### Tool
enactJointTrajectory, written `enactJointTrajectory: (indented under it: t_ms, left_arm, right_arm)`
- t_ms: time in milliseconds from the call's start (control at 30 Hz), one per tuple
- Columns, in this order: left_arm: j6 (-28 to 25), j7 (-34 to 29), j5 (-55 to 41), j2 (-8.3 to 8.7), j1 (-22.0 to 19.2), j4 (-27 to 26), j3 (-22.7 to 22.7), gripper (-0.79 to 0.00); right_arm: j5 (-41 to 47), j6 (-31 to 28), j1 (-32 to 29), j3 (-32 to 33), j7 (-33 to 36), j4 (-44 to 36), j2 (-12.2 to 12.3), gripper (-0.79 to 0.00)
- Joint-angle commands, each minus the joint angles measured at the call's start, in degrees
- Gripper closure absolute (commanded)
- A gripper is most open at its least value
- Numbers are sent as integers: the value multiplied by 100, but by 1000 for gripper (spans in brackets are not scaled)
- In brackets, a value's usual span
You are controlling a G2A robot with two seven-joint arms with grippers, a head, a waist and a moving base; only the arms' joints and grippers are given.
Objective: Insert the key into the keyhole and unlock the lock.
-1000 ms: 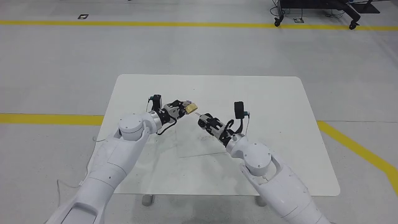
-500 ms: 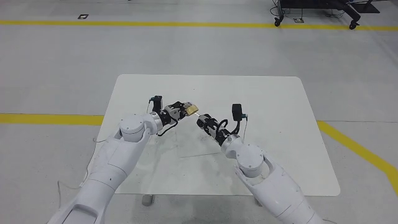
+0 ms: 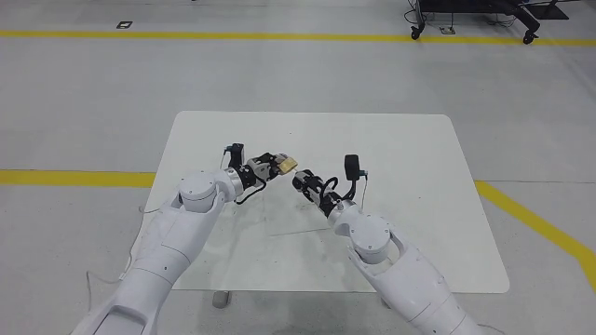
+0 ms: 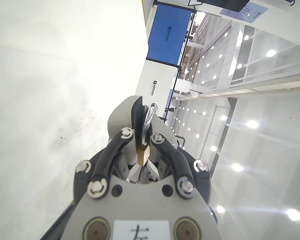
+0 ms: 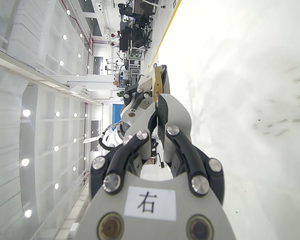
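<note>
I am watching the left pincer point(image 3: 273, 163) hanging above the white bench point(image 3: 410, 140), over its middle part, and it is gripping the lock point(image 3: 287, 162). From the left wrist camera I am seeing its fingers point(image 4: 136, 118) squeezed narrow on the lock, with the brass body and the silvery shackle both showing between them.

The right pincer point(image 3: 300, 180) is hanging just beside the left one, tip facing tip, with the brass end of the lock between the two. From the right wrist camera I am seeing its pads point(image 5: 163, 112) pressing nearly together on a thin strip, edge-on, which I am taking for the key point(image 5: 156, 106). That strip is running up to the lower end of the brass body. I cannot tell whether it is only touching the lock or sitting in the keyhole, since the spot is too small to make out.
</note>
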Motion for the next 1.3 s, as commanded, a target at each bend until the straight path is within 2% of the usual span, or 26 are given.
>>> enactJointTrajectory:
  t_ms: [0,333,367,400,600,800,1133,1267]
  left_arm:
    - [14,-30,-42,-6,3,8,-8,0]
    - [-45,-186,15,-23,13,-13,15,0]
    - [-44,-203,15,-24,14,-13,15,0]
    - [-54,-213,17,-25,14,-12,11,0]
    - [-75,-232,30,-11,11,16,-71,0]
    - [-205,7,-58,-2,47,-8,-231,0]
    - [-495,202,-157,-4,174,-142,-389,0]
    - [-320,80,-414,-20,212,-133,-420,0]
  right_arm:
    - [0,0,4,4,-21,17,-13,0]
    - [-53,0,129,-58,39,185,-87,0]
    - [-70,-6,141,-60,42,189,-93,-342]
    - [-77,-12,149,-57,36,183,-99,-785]
    - [-105,-92,84,14,54,28,-110,-785]
    - [-27,-465,-35,192,15,-170,-107,-785]
    - [-27,-465,-35,192,15,-170,-107,-785]
    - [639,-1060,-203,445,63,-340,-122,-785]
